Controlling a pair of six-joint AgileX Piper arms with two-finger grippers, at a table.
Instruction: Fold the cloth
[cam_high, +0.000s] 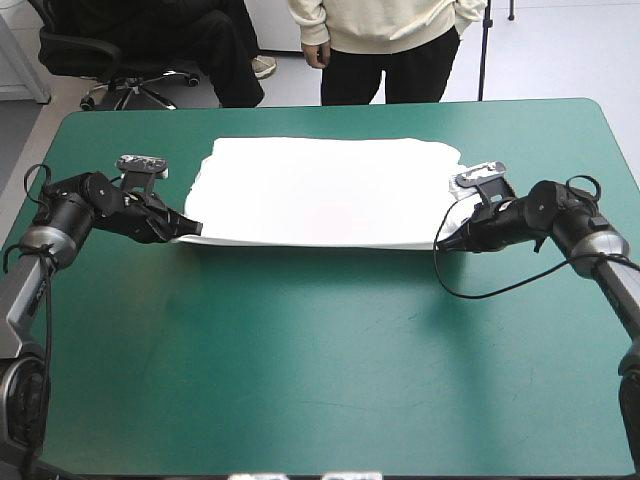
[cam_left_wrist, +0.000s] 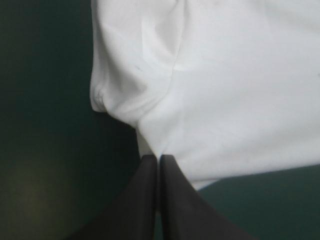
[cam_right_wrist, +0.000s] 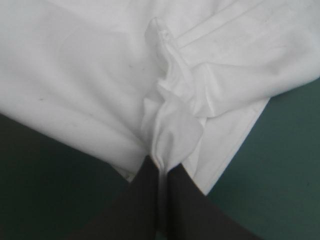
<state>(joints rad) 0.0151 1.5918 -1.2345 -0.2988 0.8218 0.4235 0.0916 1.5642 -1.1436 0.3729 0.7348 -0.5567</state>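
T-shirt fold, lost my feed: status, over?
Left gripper shut on T-shirt corner. Right gripper shut on other end. T-shirt spread out, near edge lifted. Nothing in the way.

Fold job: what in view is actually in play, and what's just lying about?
In play:
T-shirt, spread out, near edge lifted
left gripper, fingers shut on its near edge, left end
right gripper, fingers shut on its near edge, right end

Lying about:
only the teal-green cover, the surface underneath

White T-shirt (cam_high: 320, 190) across far table, near edge lifted
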